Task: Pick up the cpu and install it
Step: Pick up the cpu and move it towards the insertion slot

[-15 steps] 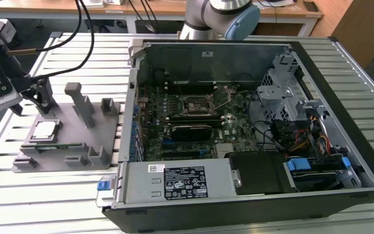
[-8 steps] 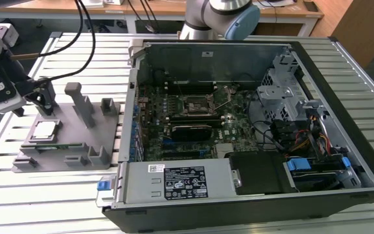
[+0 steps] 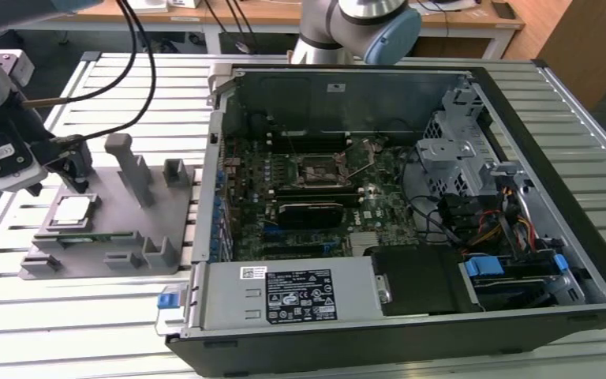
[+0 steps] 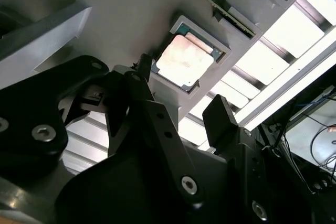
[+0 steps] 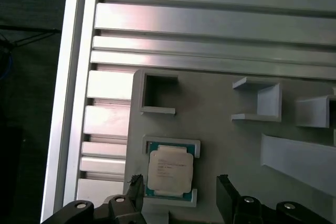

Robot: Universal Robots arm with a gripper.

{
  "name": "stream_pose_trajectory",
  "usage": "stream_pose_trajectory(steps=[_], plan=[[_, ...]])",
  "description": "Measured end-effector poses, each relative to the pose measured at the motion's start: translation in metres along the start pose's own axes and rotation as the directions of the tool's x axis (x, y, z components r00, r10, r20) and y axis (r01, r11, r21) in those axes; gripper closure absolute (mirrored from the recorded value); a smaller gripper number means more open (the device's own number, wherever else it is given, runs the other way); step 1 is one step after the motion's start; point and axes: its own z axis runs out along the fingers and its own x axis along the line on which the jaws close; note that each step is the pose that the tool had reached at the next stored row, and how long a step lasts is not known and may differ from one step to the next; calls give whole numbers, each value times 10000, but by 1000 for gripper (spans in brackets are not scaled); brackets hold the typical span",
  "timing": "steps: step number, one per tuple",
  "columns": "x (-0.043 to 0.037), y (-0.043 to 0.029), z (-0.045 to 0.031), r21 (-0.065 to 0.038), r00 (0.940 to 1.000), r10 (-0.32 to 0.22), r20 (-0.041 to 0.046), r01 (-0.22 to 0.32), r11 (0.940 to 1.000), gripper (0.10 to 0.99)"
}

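Hovering, exterior view: the gripper point(image 3: 73, 183) hangs just above the cpu point(image 3: 72, 212). The cpu lies flat in a pocket of the grey fixture block point(image 3: 114, 237) on the slatted table point(image 3: 61, 316), at the exterior view's left. The open computer case point(image 3: 555, 158) with its socket point(image 3: 319, 167) stands well apart, toward the exterior view's right.
Second wrist view: the gripper point(image 4: 184, 111) is spread wide and holds nothing. Its two dark fingers point(image 4: 220, 119) stand either side of the cpu point(image 4: 185, 60), apart from it.
First wrist view: the cpu point(image 5: 169, 170) sits square in its recess, silvery top up. The fingers point(image 5: 226, 195) flank its near half, and the gripper point(image 5: 179, 184) is roughly centred on it.
Step in hand, as I judge: reaching for the pick-up, with nothing grasped yet.
Doing it well: hold the fingers parallel to two opposite edges and centre them over the chip. Come down level so neither tip lands on the recess wall, and grip the rim lightly.
Risk: an off-centre squeeze could tilt or jam the chip in its pocket.
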Motion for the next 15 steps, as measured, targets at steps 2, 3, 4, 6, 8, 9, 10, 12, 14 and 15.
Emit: stream_pose_trajectory(steps=[2, 3, 4, 6, 8, 9, 10, 12, 14, 15], plan=[[0, -3, 36, -2, 9998, 220, 18, -220, 9998, 424], [0, -5, 53, -4, 9995, 323, 26, -323, 9995, 424], [0, -7, 73, -4, 9993, 378, 31, -378, 9993, 424], [10, -25, 189, 29, 9992, 394, 28, -394, 9992, 294], [10, -27, 219, 56, 9990, 446, 33, -447, 9990, 294], [10, -28, 232, 74, 9989, 464, 32, -465, 9989, 294], [10, -29, 244, 93, 9988, 480, 32, -481, 9988, 294], [10, -27, 266, 136, 9986, 537, 25, -537, 9985, 294], [9, -23, 284, 142, 9981, 623, 21, -623, 9980, 294], [9, -24, 294, 142, 9979, 646, 14, -646, 9978, 294]])
